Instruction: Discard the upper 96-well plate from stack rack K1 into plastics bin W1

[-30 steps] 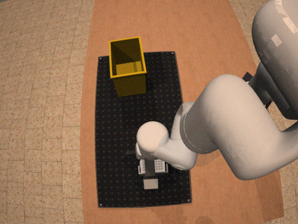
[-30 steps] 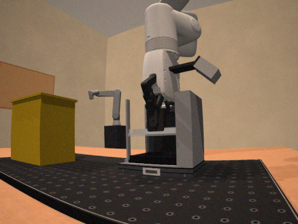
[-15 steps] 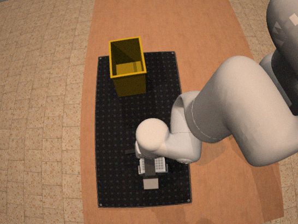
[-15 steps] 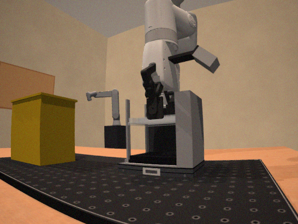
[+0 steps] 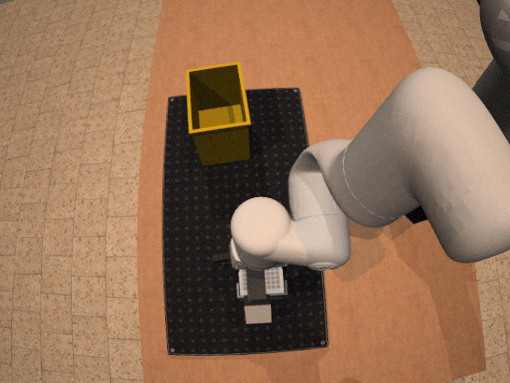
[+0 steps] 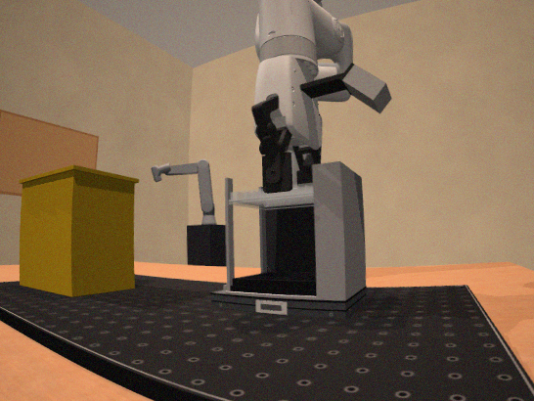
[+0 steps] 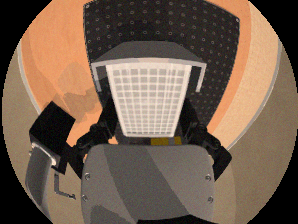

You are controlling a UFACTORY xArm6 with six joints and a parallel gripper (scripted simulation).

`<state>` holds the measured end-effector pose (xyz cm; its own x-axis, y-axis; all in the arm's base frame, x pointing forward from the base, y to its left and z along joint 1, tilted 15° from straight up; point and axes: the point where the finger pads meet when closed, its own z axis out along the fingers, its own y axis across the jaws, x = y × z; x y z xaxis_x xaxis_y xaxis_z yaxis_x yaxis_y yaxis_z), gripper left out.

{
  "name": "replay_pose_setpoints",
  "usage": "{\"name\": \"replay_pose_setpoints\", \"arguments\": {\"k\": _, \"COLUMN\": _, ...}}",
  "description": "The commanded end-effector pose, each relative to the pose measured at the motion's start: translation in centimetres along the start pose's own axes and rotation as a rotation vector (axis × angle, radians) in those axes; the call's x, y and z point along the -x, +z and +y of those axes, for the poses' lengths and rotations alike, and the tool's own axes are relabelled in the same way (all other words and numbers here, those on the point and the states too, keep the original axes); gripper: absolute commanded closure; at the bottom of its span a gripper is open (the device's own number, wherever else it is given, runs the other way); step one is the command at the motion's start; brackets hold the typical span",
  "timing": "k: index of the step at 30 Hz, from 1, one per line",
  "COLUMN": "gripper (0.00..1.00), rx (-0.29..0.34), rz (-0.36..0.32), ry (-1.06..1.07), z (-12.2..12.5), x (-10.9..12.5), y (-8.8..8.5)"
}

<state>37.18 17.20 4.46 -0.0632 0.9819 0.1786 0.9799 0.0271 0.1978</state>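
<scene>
The yellow plastics bin W1 (image 6: pixel 77 230) stands upright on the black perforated mat (image 6: pixel 342 352), toward the bench's far left part in the exterior view; from the top it sits at the mat's far end, well apart from the rack. To its right stands the grey stack rack K1 (image 6: pixel 339 230), near the mat's opposite end. The upper 96-well plate (image 7: pixel 148 99) lies level at the rack's top, directly under the arm's wrist. The gripper (image 6: pixel 284 171) reaches straight down onto it, its dark fingers set wide and clamped against the plate's two long sides, so the plate sits squarely between them, its white well grid facing up toward the wrist camera. In the rack's shadowed bottom bay the lower plate (image 6: pixel 274 283) shows only as a dark slab on the base.
</scene>
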Motion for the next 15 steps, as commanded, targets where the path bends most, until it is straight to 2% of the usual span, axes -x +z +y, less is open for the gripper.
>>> {"name": "replay_pose_setpoints", "arguments": {"k": 1, "gripper": 1.00, "rx": 0.002, "rz": -0.001, "ry": 0.000, "z": 0.1, "x": -0.1, "y": -0.8}}
{"name": "replay_pose_setpoints", "arguments": {"k": 15, "gripper": 1.00, "rx": 0.002, "rz": -0.001, "ry": 0.000, "z": 0.1, "x": -0.1, "y": -2.8}}
